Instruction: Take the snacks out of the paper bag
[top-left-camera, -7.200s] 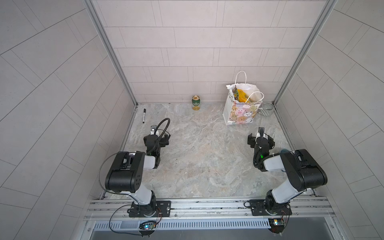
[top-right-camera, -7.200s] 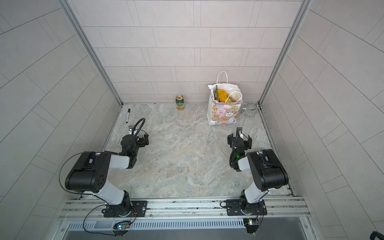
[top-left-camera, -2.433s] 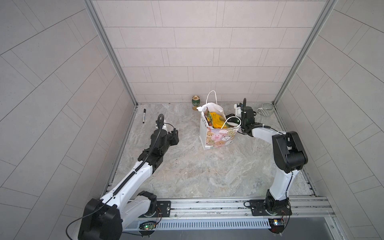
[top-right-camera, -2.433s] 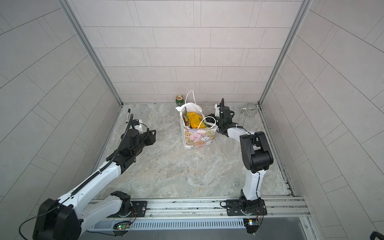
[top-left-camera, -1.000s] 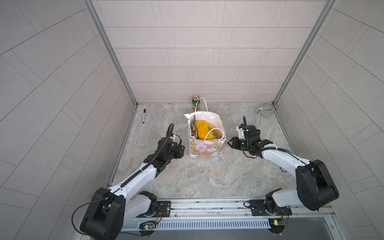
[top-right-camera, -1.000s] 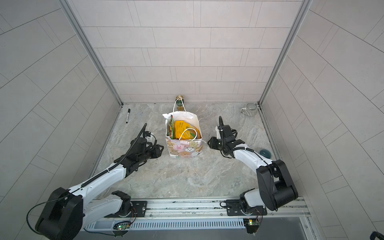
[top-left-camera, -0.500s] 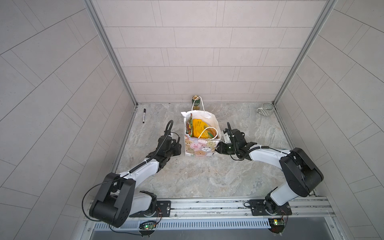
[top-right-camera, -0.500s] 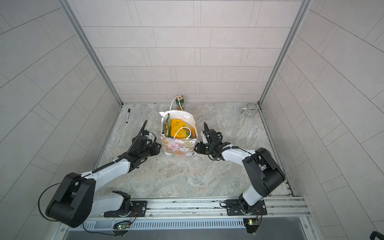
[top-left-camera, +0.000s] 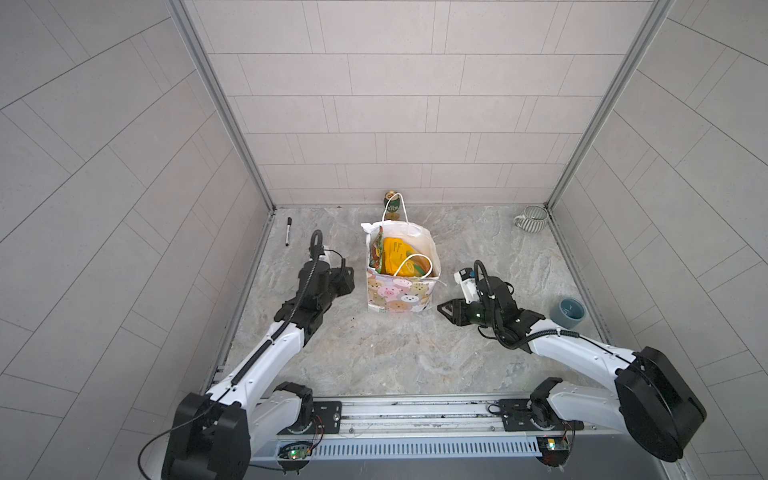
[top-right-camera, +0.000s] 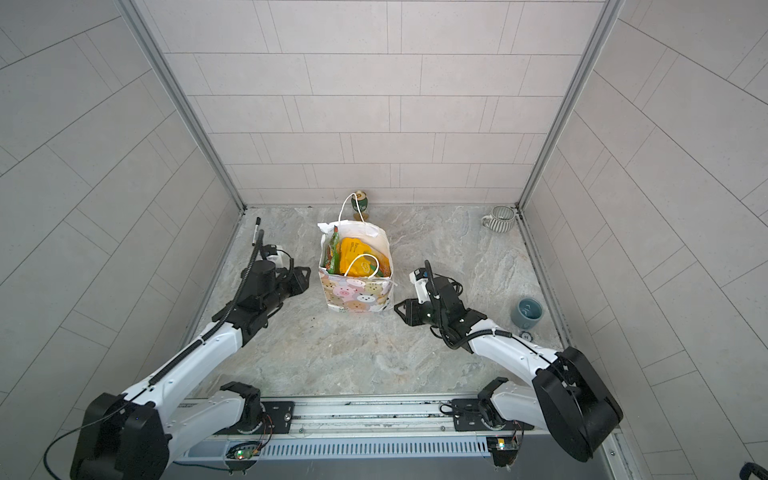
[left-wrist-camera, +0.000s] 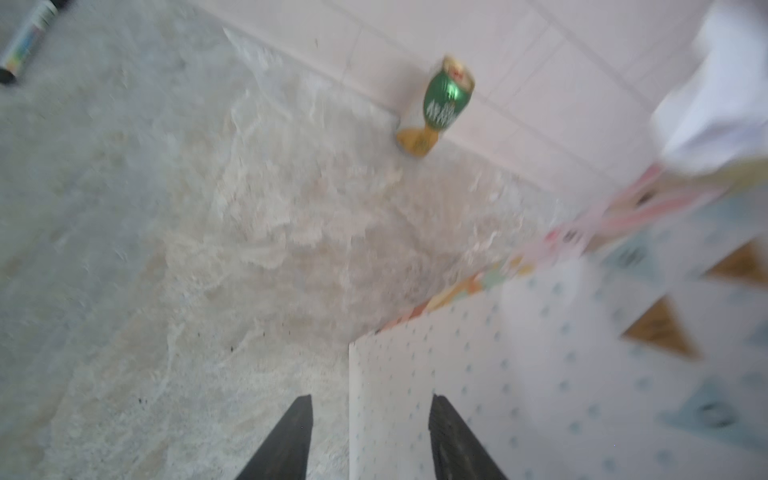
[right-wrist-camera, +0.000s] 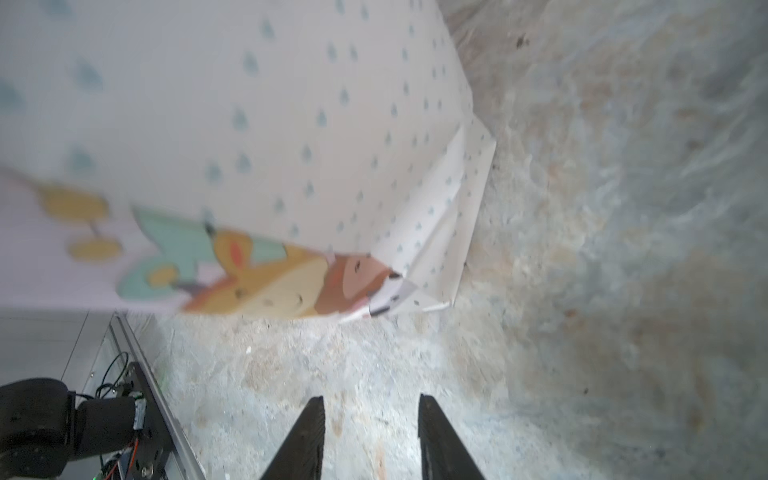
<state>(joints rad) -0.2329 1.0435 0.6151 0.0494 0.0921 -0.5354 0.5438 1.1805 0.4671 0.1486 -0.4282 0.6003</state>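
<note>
Centrally, paper bag between left claw, right claw

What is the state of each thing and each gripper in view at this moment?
bag: upright, mouth open, handles loose
snacks: inside the bag
can: upright
mug: upright
cup: upright
marker: lying flat
left gripper: open, at the bag's side
right gripper: open, holding nothing, apart from the bag

Matt paper bag, glossy plastic snacks, veined stone-look table
</note>
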